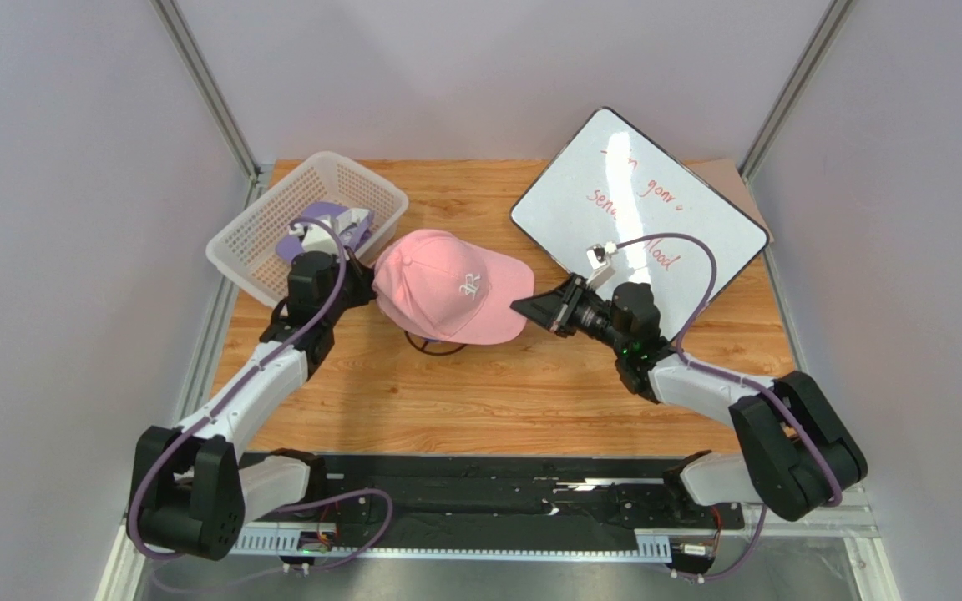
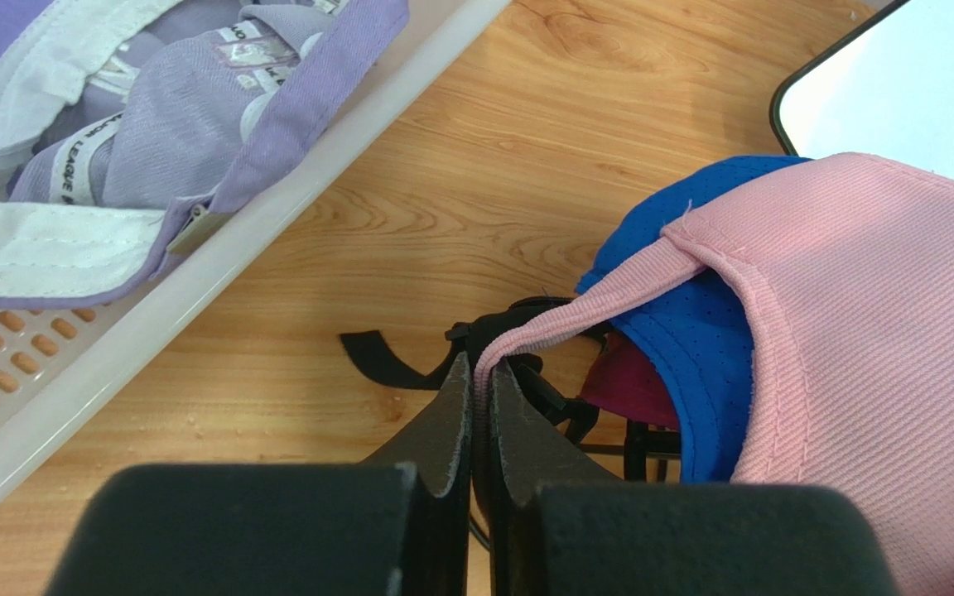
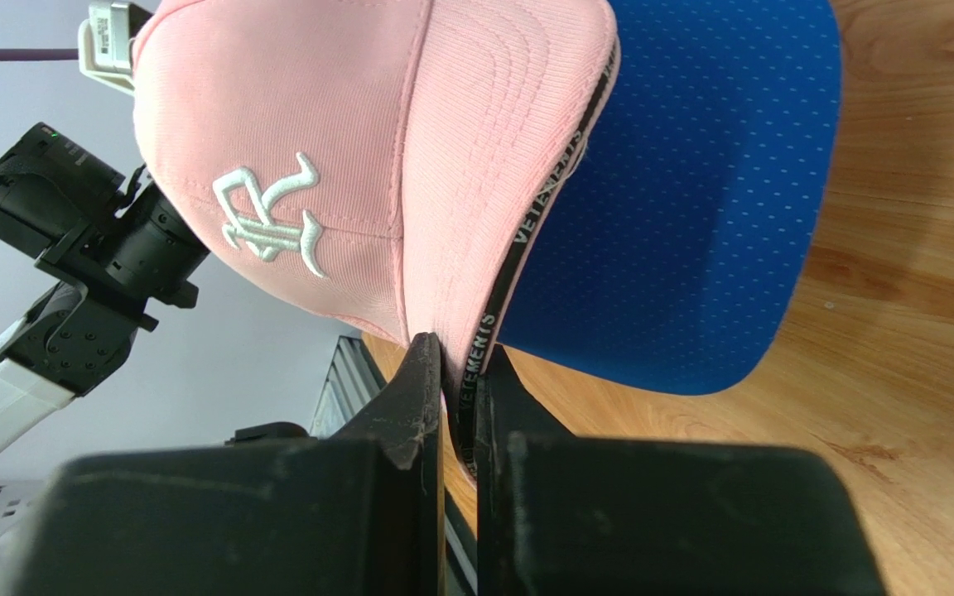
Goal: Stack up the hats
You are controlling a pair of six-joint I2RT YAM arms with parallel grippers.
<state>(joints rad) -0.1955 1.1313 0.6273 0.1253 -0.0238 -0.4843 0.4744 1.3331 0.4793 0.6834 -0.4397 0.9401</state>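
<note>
Your left fingers (image 2: 450, 428) pinch pink cap (image 1: 449, 286) back edge, right fingers (image 3: 417, 397) pinch brim, so it sits level over blue cap (image 3: 694, 186). Purple cap (image 2: 171, 137) lies in basket (image 2: 134, 335).

Four caps are in view: one pink cap (image 1: 449, 288), one blue cap (image 2: 681, 335), one magenta cap (image 2: 625, 391), one lavender cap (image 2: 196, 149). There is one white basket (image 1: 254, 236), one whiteboard (image 1: 681, 194) and one tabletop (image 1: 511, 388). Two robot arms are present, the left arm (image 1: 242, 382) and the right arm (image 1: 699, 376), each with one claw: left claw (image 2: 480, 366), right claw (image 3: 455, 354).
</note>
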